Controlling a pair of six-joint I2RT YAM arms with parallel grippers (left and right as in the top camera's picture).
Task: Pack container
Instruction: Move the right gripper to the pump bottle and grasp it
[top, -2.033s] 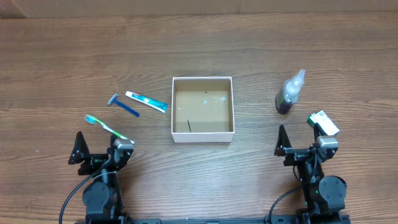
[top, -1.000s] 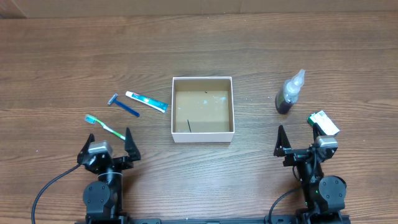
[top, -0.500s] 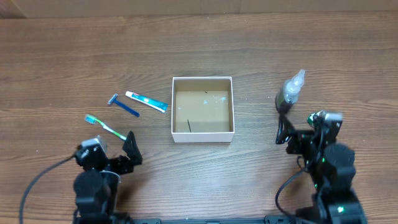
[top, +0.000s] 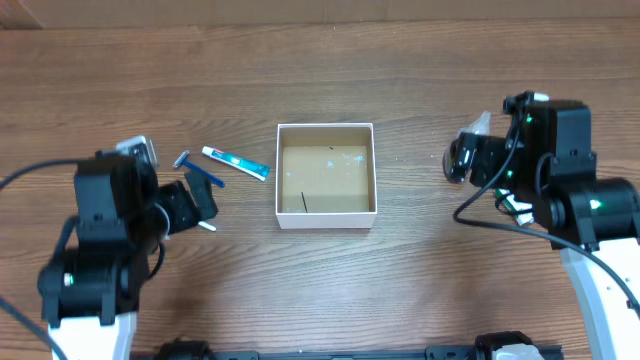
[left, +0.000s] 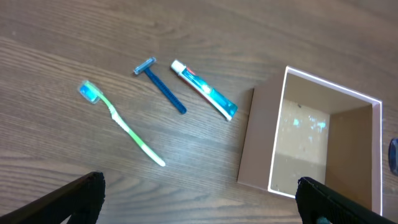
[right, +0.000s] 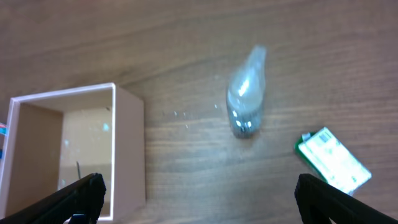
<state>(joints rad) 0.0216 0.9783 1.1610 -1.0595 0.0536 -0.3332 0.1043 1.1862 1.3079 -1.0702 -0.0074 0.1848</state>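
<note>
The container (top: 325, 218) is a small white square box with a brown inside, empty, at the table's middle. It also shows in the left wrist view (left: 277, 143) and the right wrist view (right: 130, 155). Left of it lie a toothpaste tube (top: 236, 163) (left: 204, 98), a blue razor (top: 199, 171) (left: 160, 87) and a green toothbrush (left: 118, 122). My left gripper (top: 192, 203) (left: 199, 199) is open and empty above the toothbrush, which it mostly hides in the overhead view. My right gripper (top: 470, 157) (right: 199, 196) is open and empty beside a clear spray bottle (top: 472, 128) (right: 247, 93).
A small green and white box (right: 333, 160) lies right of the bottle, partly hidden under the right arm in the overhead view (top: 514, 209). A cardboard edge runs along the table's far side (top: 200, 10).
Both arms have lifted from the table's front edge and swung forward: the left over the toothbrush, the right up to the spray bottle. Nothing has been picked up.
</note>
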